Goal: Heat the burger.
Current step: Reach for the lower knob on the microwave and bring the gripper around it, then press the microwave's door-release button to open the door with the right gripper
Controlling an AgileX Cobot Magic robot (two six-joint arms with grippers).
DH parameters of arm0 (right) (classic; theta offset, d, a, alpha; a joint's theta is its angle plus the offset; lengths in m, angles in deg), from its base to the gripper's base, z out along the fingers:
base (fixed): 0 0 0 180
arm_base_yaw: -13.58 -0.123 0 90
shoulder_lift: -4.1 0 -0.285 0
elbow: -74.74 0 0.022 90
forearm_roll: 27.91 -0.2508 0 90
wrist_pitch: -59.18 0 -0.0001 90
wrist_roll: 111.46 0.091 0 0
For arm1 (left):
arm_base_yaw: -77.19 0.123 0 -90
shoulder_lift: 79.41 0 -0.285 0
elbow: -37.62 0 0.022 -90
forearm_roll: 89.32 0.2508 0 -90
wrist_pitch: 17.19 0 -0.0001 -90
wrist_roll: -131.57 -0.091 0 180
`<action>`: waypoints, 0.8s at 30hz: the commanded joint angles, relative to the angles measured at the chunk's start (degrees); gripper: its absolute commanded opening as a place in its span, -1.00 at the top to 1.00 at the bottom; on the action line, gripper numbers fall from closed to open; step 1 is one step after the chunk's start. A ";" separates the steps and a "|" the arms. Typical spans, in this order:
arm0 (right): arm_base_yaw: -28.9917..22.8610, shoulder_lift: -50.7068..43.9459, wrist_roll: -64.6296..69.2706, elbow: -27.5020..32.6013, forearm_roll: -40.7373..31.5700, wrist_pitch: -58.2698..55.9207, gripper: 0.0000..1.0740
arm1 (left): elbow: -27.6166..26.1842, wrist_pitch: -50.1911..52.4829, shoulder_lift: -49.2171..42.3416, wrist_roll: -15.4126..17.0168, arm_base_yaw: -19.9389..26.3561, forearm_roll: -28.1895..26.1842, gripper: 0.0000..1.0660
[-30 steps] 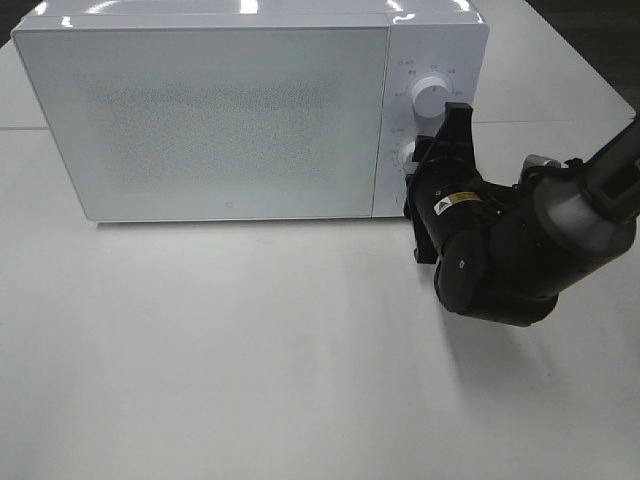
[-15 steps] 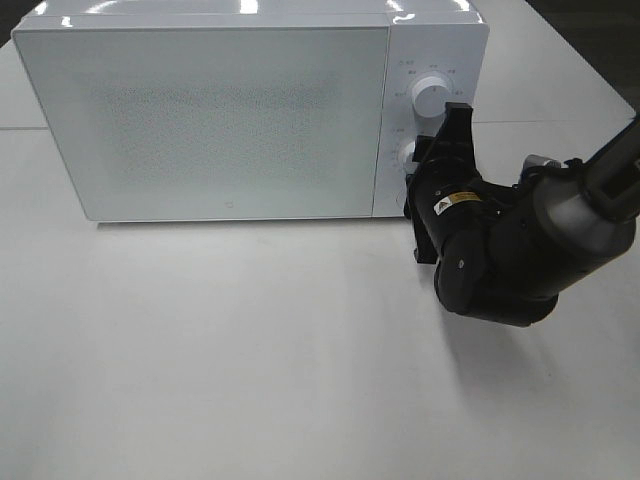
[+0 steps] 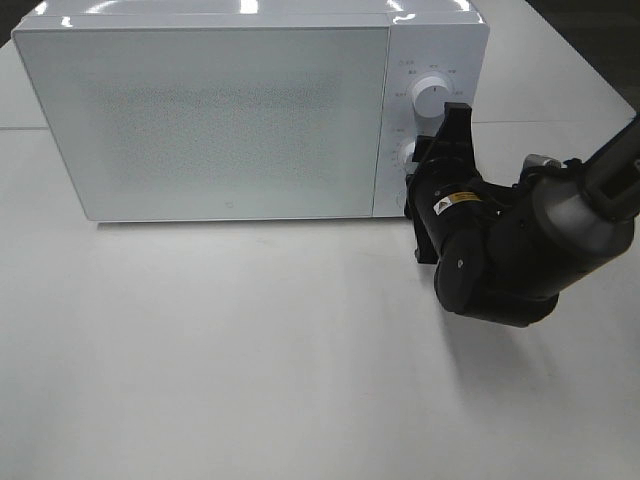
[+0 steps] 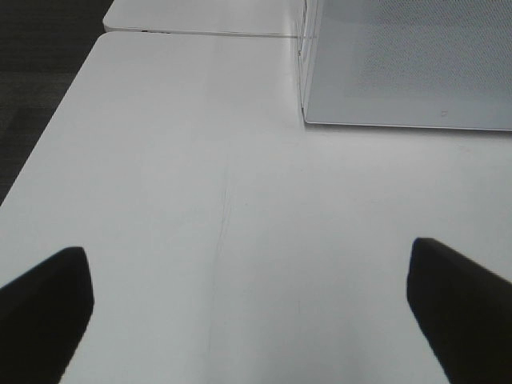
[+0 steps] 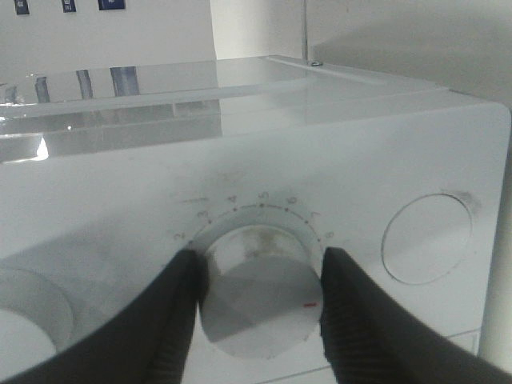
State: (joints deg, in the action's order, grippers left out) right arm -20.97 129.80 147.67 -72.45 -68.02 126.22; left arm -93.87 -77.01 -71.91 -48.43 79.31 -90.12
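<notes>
R claw point(image 5: 260, 276) gripping lower dial point(image 5: 256, 316) on microwave point(image 3: 440, 40), door point(image 3: 200, 110) shut

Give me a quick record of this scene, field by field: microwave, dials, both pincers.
microwave: white, door closed, on the table
upper dial: free
lower dial: gripped by right pincer, a finger on each side
left pincer: open, empty, over the table
burger: not visible
</notes>
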 commanded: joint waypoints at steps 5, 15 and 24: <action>-0.40 -0.46 -3.32 -2.06 3.09 6.02 0.33 | 0.11 0.57 -1.60 0.00 0.17 -0.34 -0.88; -0.40 -0.97 -8.71 -2.06 0.23 6.13 -0.44 | 0.11 0.57 -1.60 0.00 0.17 -0.34 -0.88; -0.63 -3.21 -13.52 0.80 3.15 -0.74 -0.41 | 0.11 0.57 -1.60 0.00 0.17 -0.34 -0.88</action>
State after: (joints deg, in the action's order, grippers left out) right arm -22.05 128.48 136.95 -72.10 -67.73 126.16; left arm -93.87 -77.01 -71.91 -48.43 79.31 -90.12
